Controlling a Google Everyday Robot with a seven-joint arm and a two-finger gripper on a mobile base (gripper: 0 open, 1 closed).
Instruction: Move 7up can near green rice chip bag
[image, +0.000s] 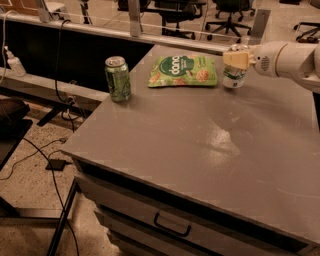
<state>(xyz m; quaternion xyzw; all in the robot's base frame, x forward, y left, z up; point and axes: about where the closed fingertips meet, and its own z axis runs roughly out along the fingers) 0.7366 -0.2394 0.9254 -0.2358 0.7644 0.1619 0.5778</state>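
The 7up can, white with a green band at its base, stands upright at the back right of the grey table. It is just right of the green rice chip bag, which lies flat. My gripper reaches in from the right on a white arm. Its yellowish fingers are opening around the can's top. The can's base is at or just above the table surface.
An all-green mottled can stands near the table's left edge. Drawers with a handle are under the table front. Cables lie on the floor at left. Office chairs stand behind the table.
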